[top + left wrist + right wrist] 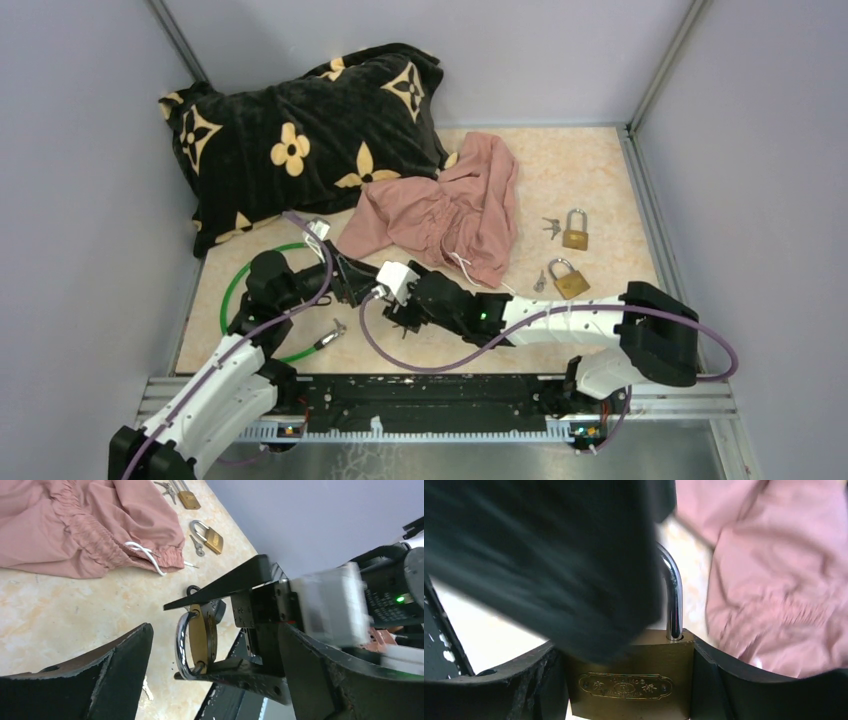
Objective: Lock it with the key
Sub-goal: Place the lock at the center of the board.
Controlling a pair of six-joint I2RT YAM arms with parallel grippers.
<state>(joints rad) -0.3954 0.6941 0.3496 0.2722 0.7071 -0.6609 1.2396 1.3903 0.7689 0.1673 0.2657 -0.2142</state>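
One brass padlock is clamped by its body in the right claw, just over the bench near the pink cloth; the left claw is spread wide, facing it.

Likely lab test cell: grey partition walls, aluminium rail, enclosed tabletop.

I see a black flower-patterned pillow far left on the marbled table, pink drawstring shorts just beside it, and a green cable loop nearer.
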